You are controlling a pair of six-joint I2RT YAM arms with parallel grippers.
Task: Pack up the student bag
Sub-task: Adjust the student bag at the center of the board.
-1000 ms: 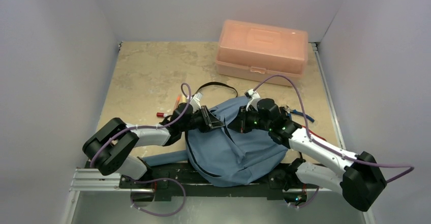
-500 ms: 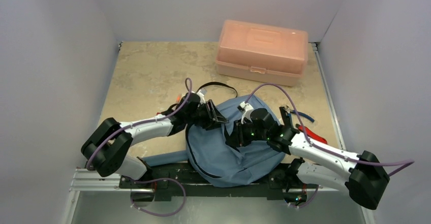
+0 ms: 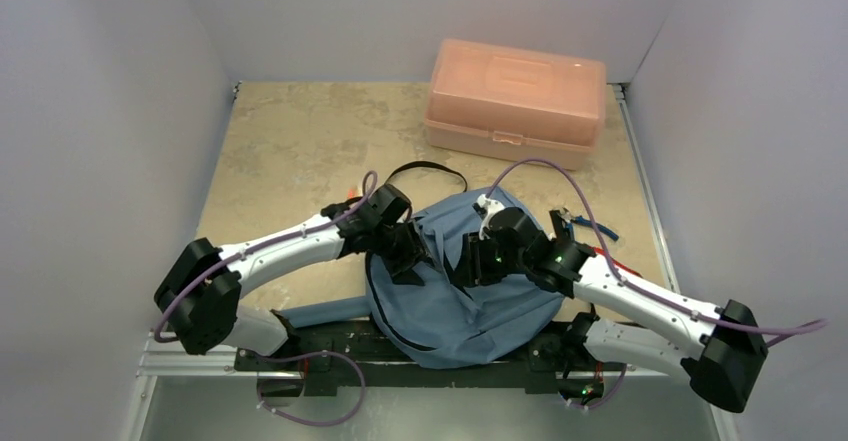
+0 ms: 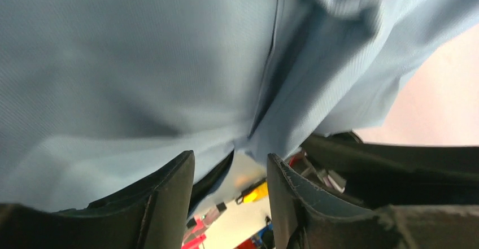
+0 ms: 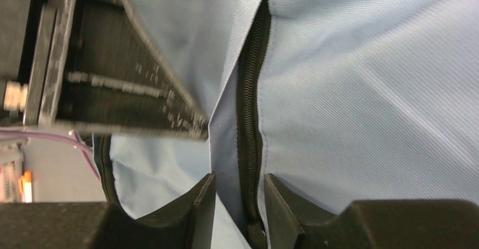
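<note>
No text reads clearly; pale marks on the black panel (image 5: 133, 85) are perhaps print, too blurred.

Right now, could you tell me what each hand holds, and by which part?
The left hand is open, holding nothing. The right hand straddles the zipper seam of the student bag; whether it pinches it cannot be told.
</note>
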